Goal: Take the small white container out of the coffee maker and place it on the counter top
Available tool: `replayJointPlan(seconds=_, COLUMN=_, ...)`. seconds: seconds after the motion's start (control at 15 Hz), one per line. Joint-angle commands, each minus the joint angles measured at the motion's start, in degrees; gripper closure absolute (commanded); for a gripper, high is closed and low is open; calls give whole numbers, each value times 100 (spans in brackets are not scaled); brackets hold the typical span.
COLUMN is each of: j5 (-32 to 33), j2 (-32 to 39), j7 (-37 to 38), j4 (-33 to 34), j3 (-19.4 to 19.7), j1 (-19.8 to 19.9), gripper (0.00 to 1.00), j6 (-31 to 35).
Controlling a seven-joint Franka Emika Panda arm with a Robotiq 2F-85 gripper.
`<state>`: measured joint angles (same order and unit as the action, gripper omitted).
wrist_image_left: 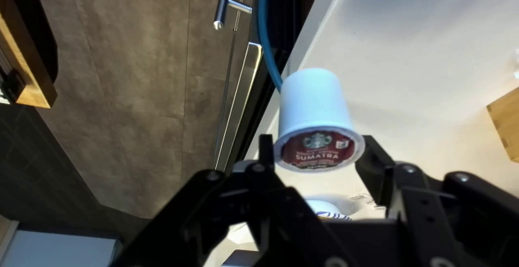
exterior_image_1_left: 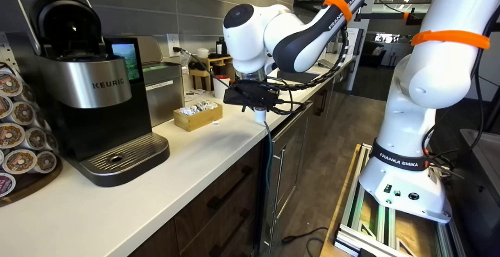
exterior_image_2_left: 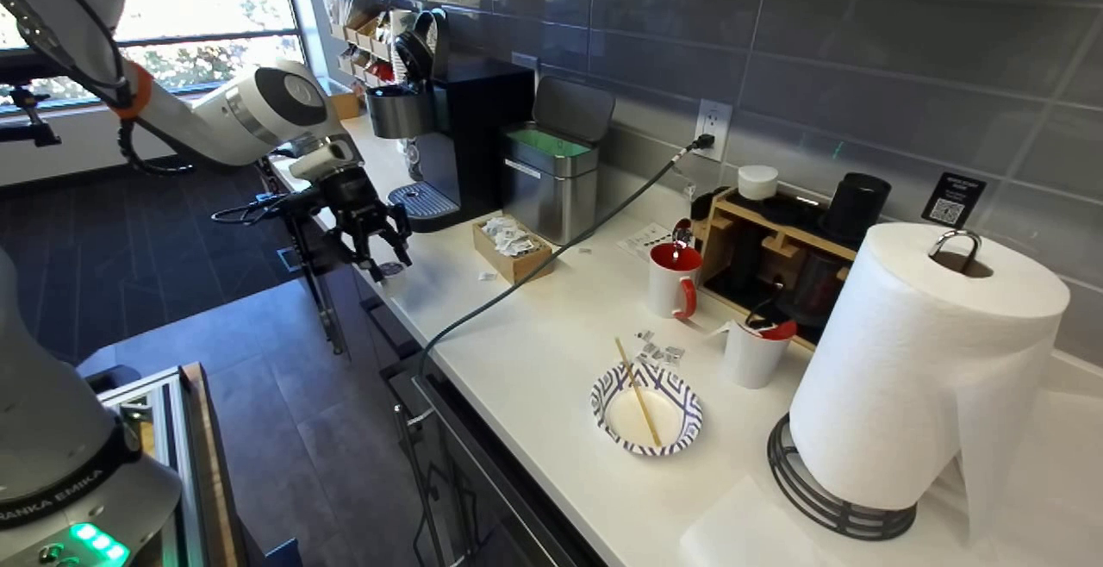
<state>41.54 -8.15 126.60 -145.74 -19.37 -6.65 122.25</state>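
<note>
Above the near edge of the white countertop, taking near as the robot's side, hangs the Starbucks Sumatra coffee pod, apparently clear of the surface. The gripper is clamped on it, a fingertip against each side of the rim. How much of the pod overhangs the floor I cannot tell, so the placing should begin, I judge, with a shift toward the far side, then a slow, straight descent with the base level. Let the base meet the surface before the fingers part, spread them evenly, and rise straight up so neither tip drags the rim. A modest squeeze should do; a hard one would probably dent the thin-looking cup.

The pod is smooth and white, tapering to a narrow base that points down. Its dark red lid bears the round Starbucks emblem and the word SUMATRA; the finer print is too blurred to read.

Beside it in the wrist view, a teal cord drops over the near edge and could snag a low approach. On the far side stands the wooden packet box; to the left, the Keurig coffee maker with its top raised; well to the right, a patterned paper bowl.
</note>
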Motion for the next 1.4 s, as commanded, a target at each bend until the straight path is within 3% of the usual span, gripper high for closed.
replayJointPlan(seconds=0.0, j5=460, j2=388, j7=878, j4=106, j3=213, j1=-56, gripper=71, j6=258)
replayJointPlan(seconds=0.47, j5=834, j2=970, j7=1494, j4=515, j3=574, j1=-114, gripper=71, j6=584)
replayJointPlan(seconds=1.07, j5=908, j2=1694, j7=1286, j4=1108, j3=786, j1=-335, gripper=71, j6=646)
replayJointPlan(seconds=1.2, j5=889, j2=1795, j7=1236, j4=1182, j3=817, j1=-385, gripper=23, j6=648)
replayJointPlan(seconds=1.33, j5=842, j2=1829, j7=1137, j4=1228, j3=843, j1=-433, gripper=17, j6=624)
